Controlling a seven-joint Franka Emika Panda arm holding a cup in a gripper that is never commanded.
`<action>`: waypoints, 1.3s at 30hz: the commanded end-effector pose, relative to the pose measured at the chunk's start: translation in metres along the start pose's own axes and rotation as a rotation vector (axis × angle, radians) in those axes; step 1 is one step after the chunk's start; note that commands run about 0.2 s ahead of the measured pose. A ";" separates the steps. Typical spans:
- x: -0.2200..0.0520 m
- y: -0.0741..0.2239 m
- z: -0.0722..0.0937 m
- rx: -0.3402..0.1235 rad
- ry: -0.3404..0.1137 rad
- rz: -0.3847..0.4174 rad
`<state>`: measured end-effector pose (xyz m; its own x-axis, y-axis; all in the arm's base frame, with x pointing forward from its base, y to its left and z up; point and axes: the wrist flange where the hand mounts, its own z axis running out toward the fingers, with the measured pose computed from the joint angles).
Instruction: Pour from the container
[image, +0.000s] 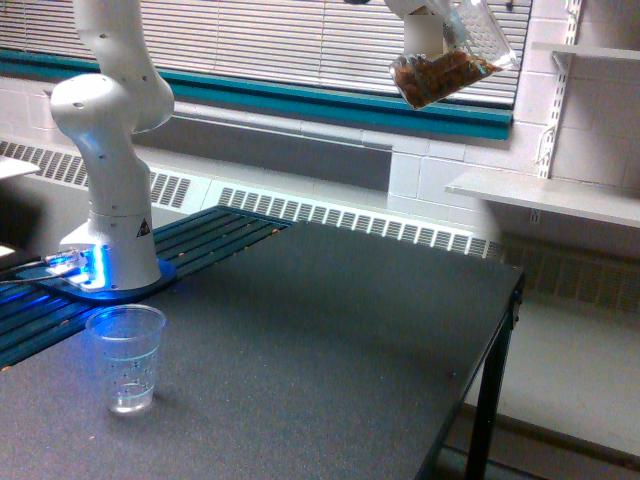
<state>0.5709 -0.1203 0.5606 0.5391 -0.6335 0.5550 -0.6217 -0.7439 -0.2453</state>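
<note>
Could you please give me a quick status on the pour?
Gripper out of frame, state unseen. Container aloft, tilted, brown pieces inside. Small cup upright on table, well off to exterior view's left.

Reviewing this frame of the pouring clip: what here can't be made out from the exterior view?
- Gripper: cut off by the top edge, so how it grips the container is unclear.
- Container's mouth: blurred, open or lidded unknown.
- Brown pieces: too blurred to identify.
- Small cup: looks empty, but too small to be sure.
- Arm: its upper links run out of frame.
</note>
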 end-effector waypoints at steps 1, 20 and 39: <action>0.010 0.011 0.000 0.001 0.020 0.021; 0.039 0.094 0.003 -0.072 0.087 -0.010; 0.042 0.221 0.004 -0.161 0.122 -0.046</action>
<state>0.4799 -0.2951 0.5302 0.4637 -0.6196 0.6333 -0.7155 -0.6834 -0.1447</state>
